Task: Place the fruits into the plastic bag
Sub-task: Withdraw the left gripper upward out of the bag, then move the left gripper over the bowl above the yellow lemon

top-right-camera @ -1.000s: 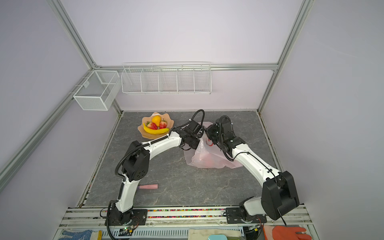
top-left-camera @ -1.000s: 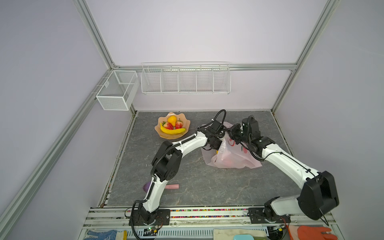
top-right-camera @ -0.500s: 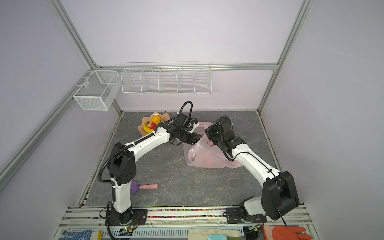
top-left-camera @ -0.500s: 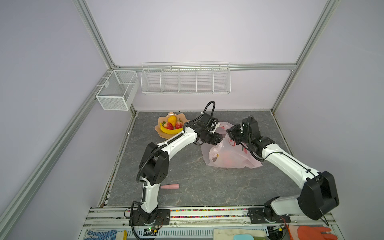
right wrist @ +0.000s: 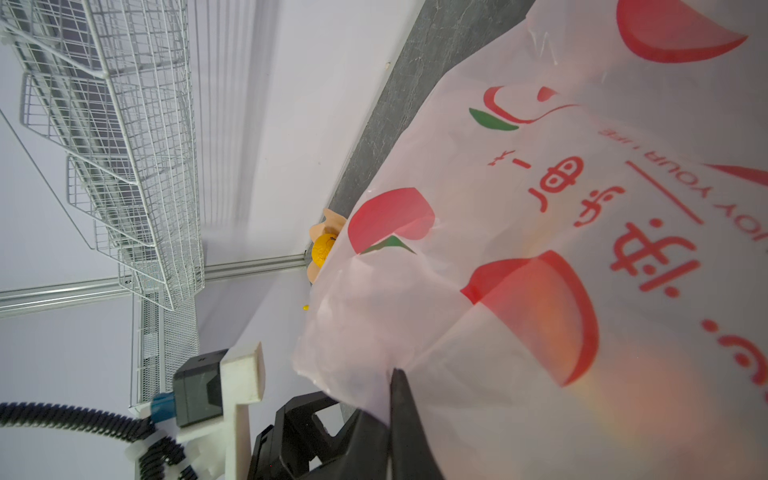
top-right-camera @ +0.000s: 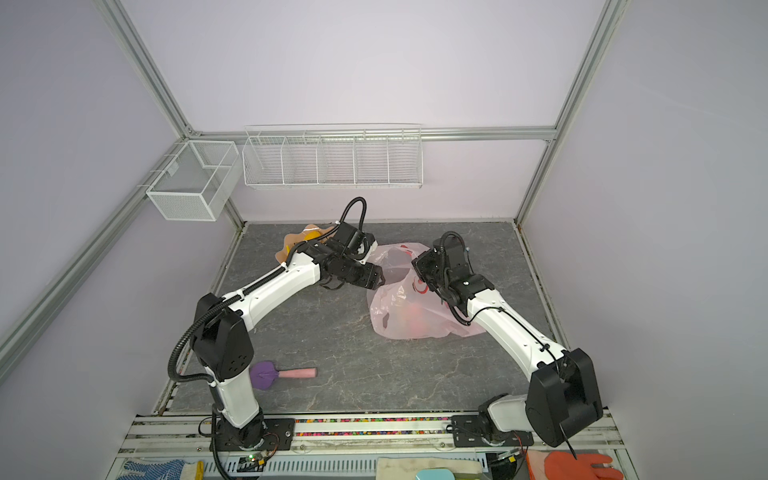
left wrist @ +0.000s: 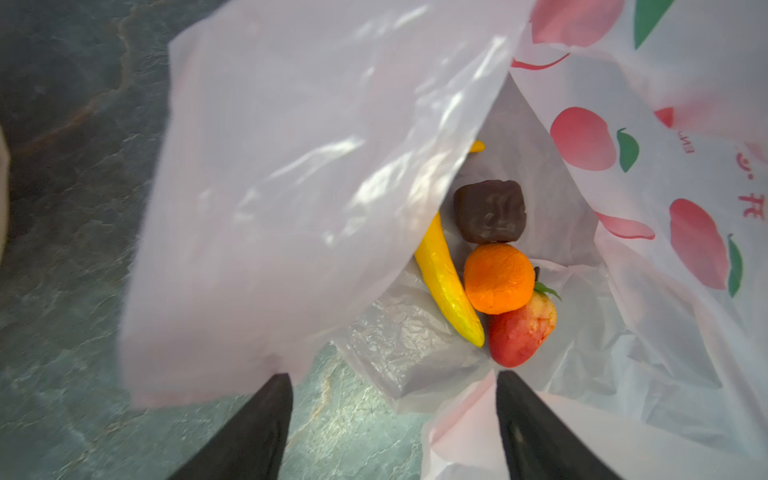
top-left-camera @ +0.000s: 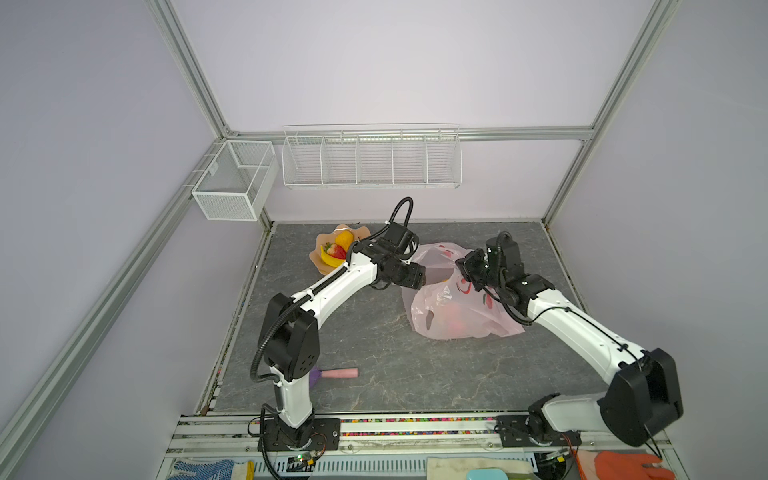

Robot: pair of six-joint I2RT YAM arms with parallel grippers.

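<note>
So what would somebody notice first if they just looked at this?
Probably the pink plastic bag on the grey table, its edge pinched by the right gripper. Inside it lie an orange, a banana, a strawberry and a dark brown fruit, with the open left gripper at its mouth.

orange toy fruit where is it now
In the left wrist view the orange lies inside the plastic bag, between the dark brown fruit and the strawberry.
</note>
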